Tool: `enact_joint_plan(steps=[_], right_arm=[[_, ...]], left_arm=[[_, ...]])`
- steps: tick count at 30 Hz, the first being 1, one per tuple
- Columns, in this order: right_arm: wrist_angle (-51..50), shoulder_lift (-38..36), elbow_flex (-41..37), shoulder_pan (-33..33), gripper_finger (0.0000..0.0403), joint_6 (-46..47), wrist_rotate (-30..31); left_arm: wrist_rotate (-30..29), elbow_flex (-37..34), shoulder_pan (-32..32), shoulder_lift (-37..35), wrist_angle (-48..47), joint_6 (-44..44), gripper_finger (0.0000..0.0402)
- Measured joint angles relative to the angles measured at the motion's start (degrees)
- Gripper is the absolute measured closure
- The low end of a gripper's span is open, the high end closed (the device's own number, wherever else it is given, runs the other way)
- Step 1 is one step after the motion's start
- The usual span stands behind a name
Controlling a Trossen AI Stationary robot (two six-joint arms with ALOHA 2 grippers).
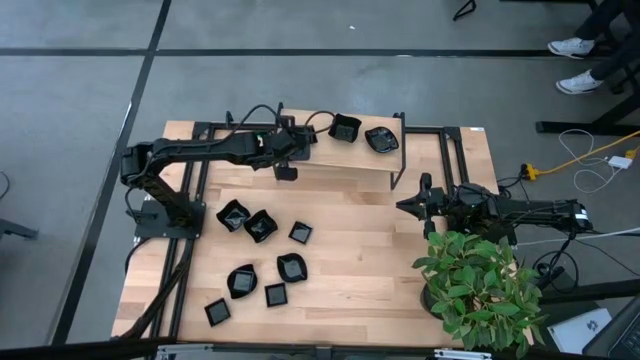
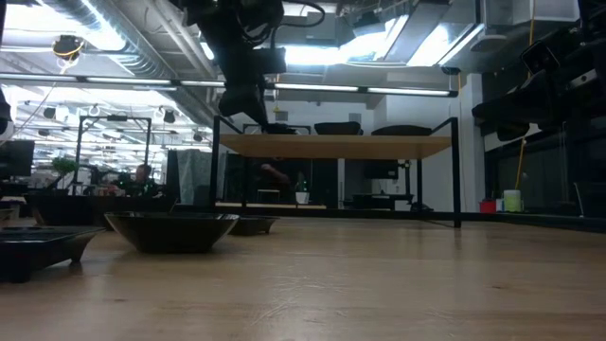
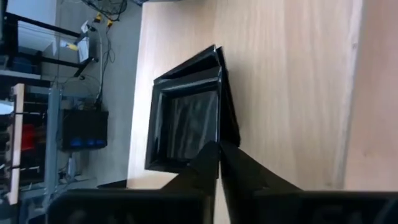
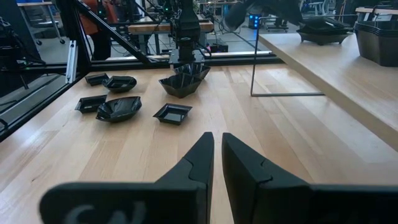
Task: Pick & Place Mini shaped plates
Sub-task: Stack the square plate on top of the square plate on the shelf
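Where left pincer closes, square plate lies just ahead, on shelf

A light wooden worktop carries a raised wooden shelf on a black metal frame; a leafy potted plant stands at its corner.

- Left gripper: fingers together, tips just over near rim of sq. plate.
- Plate: glossy black, on raised wooden shelf, near its edge.
- Bkgd: floor w/ cables.
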Motion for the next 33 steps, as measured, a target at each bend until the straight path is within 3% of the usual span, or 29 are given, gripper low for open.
enact_joint_plan(steps=[9,18,33], right_arm=[[0.0,0.0,0.0,0.0,0.0369,0.0,0.0],[0.0,0.0,0.0,0.0,0.0369,0.0,0.0],[0.0,0.0,0.0,0.0,0.0369,0.0,0.0]], left_arm=[[-5.0,0.0,-0.4,-0.1,2.9,-1.5,0.0399],[-5.8,0.0,-1.7,-0.2,9.5,0.8,0.04],[-5.2,0.0,-1.5,-0.1,4.3,-15.5,0.04]])
